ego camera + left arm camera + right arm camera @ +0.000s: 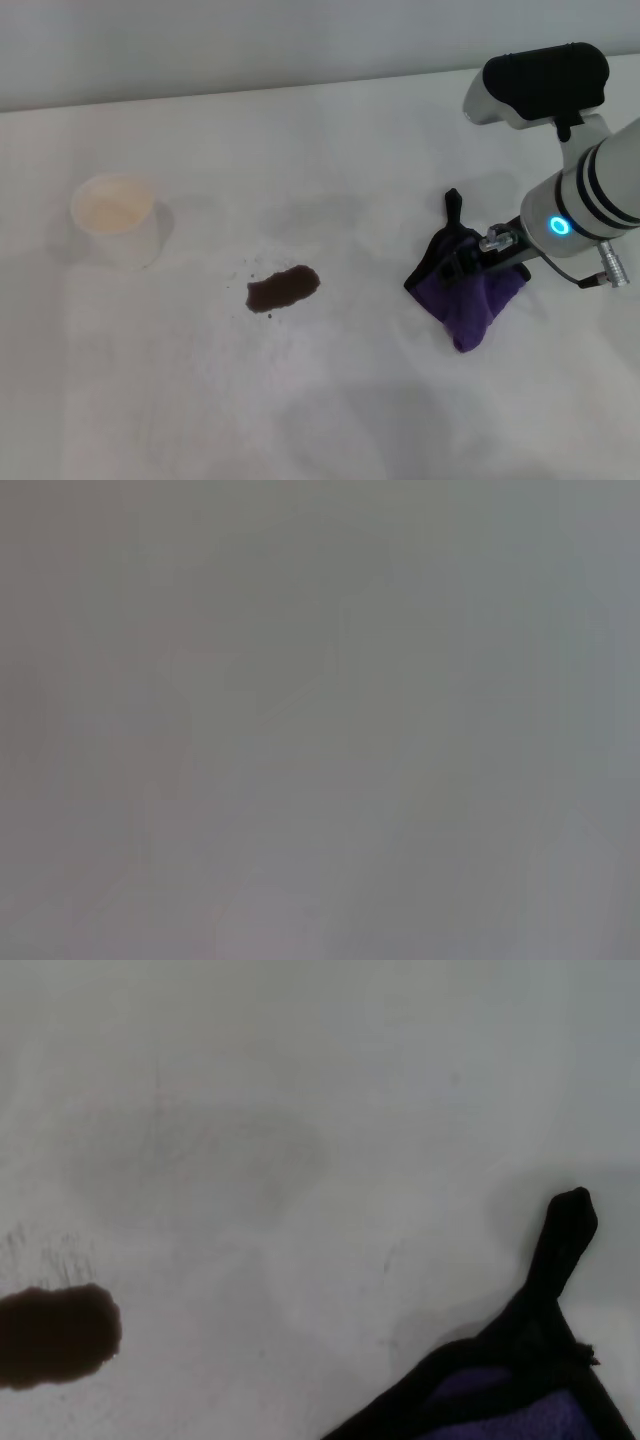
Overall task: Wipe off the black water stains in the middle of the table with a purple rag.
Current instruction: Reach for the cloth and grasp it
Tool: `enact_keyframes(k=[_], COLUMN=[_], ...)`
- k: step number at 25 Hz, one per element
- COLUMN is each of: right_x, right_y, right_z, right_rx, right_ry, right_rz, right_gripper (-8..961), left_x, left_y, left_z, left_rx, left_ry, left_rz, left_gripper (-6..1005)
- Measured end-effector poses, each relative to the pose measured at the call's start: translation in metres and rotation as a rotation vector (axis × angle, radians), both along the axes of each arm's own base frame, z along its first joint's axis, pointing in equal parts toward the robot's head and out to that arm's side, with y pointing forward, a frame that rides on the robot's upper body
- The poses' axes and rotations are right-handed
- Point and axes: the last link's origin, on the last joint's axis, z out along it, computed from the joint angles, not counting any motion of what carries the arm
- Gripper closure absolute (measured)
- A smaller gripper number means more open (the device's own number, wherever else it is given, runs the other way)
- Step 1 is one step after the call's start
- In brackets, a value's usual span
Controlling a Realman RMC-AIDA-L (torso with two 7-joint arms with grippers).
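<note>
The black water stains point(283, 289) are a dark oblong blotch with tiny specks on the white table point(330, 400), near its middle. They also show in the right wrist view point(55, 1333). The purple rag point(470, 300), with black trim and a black loop tab point(453, 205), lies bunched at the right of the stains. My right gripper point(468, 258) is closing on the rag's upper part, well apart from the stains. The right wrist view shows the rag's corner point(510, 1400) and the tab point(565, 1230). My left gripper is out of view; the left wrist view shows only plain grey.
A white paper cup point(115, 218) stands at the left of the table, apart from the stains. The table's far edge point(250, 95) meets a pale wall. A faint grey dried patch point(315, 212) lies behind the stains.
</note>
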Motion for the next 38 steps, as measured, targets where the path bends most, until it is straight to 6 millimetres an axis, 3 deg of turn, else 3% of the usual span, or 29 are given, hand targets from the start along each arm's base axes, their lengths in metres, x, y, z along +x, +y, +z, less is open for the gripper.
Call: enact_keyframes(k=[5,13,34,38], right_x=[0.001,0.006,-0.005,-0.005], right_y=[0.0,0.0,0.007,0.008], right_z=[-0.001,-0.004,-0.008,-0.007], right_rx=[0.001,-0.001,-0.009,-0.006], right_ry=[-0.001,-0.016,-0.007,0.001], right_rz=[0.001,-0.001,0.034,0.028], right_gripper=[398,413,798,798], left_x=[-0.002,-0.004,-0.002,-0.002], left_y=[-0.002,-0.005,0.003,0.003], left_z=[0.0,0.001,0.004,0.005], left_rx=[0.006,0.009,0.008,0.008], left_ry=[-0.008,-0.01,-0.002,0.003], left_rz=[0.009,0.019,0.01,0.01], left_gripper=[153,153,153,153])
